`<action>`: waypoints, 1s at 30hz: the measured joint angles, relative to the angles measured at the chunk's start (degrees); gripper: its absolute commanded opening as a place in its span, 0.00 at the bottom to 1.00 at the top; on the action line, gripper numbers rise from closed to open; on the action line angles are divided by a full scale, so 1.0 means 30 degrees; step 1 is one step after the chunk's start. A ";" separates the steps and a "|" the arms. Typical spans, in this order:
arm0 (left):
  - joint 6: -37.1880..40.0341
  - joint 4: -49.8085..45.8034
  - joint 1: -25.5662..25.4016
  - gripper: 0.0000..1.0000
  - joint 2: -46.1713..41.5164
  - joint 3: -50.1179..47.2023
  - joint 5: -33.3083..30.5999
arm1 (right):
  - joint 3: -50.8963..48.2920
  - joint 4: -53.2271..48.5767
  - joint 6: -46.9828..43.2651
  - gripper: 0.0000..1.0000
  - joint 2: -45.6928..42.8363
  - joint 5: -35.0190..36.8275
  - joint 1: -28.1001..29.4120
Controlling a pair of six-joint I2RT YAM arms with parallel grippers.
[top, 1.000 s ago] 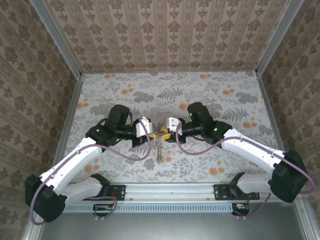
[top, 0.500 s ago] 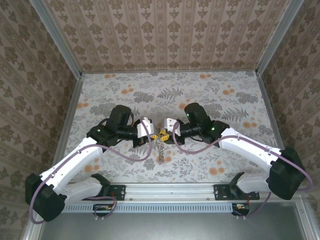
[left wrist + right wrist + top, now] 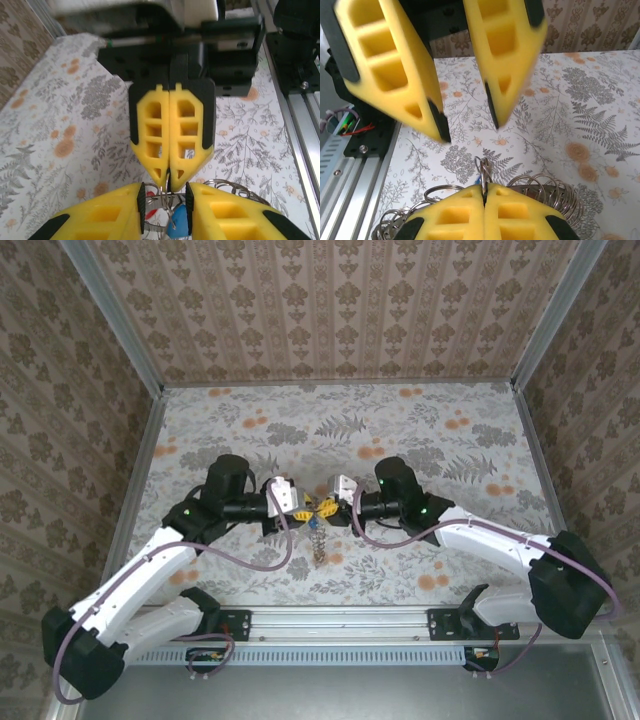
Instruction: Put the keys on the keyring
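My right gripper (image 3: pixel 483 189) is shut on a small wire ring (image 3: pixel 482 172) that stands up from between its fingertips. In the left wrist view the right gripper (image 3: pixel 168 186) faces me, pinching that ring (image 3: pixel 171 200). My left gripper (image 3: pixel 165 210) is open around the same bundle. A blue key head (image 3: pixel 179 224) and a red key head (image 3: pixel 151 213) hang between its pads. From above, the left gripper (image 3: pixel 300 508) and right gripper (image 3: pixel 326 506) meet tip to tip over the table. A grey flat band of the keyring (image 3: pixel 547 194) shows among wire loops.
A string of metal loops (image 3: pixel 317 536) hangs below the grippers down to the flowered tabletop (image 3: pixel 420 430). More wire loops (image 3: pixel 420 197) lie beside my right fingers. Patterned walls (image 3: pixel 330 310) close in the table on three sides, with a metal rail (image 3: pixel 350 625) at the near edge.
The left gripper has opened and let go. The right gripper has shut on the wire ring. The left wrist has shifted slightly left.
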 measured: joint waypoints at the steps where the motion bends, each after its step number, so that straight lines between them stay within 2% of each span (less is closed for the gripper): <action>1: -0.0073 0.0138 0.0022 0.29 -0.0022 -0.0007 0.0066 | -0.0342 0.0882 0.0488 0.00 0.0000 -0.0044 0.0000; 7: -0.0248 0.0583 0.0168 0.29 0.0175 -0.0007 0.0255 | -0.1166 0.5442 0.2521 0.00 0.0007 -0.0233 0.0000; 12: -0.0576 0.1144 0.0386 0.26 0.0189 -0.0007 0.0503 | -0.1530 0.7388 0.3322 0.00 0.0036 -0.0284 -0.0036; 14: -0.0736 0.1304 0.0488 0.19 0.0189 -0.0007 0.0597 | -0.1756 0.8116 0.3475 0.00 0.0124 -0.0335 -0.0036; 17: -0.0925 0.1428 0.0612 0.01 0.0175 -0.0029 0.0765 | -0.1836 0.8612 0.3621 0.00 0.0262 -0.0350 -0.0109; 20: -0.1093 0.1479 0.0736 0.00 0.0153 -0.0029 0.0940 | -0.1887 0.8845 0.3585 0.00 0.0299 -0.0357 -0.0175; 23: -0.0896 0.1122 0.0736 0.00 0.0160 -0.0029 0.0918 | -0.1843 0.8058 0.2667 0.18 0.0182 -0.0437 -0.0146; 24: -0.0721 0.0838 0.0721 0.00 0.0197 -0.0015 0.0903 | -0.1690 0.7286 0.2069 0.21 0.0051 -0.0423 -0.0117; 30: 0.0896 -0.2565 0.0714 0.00 0.1005 0.1406 -0.0095 | 0.0765 -0.0350 -0.2834 0.29 -0.0991 0.0372 0.0095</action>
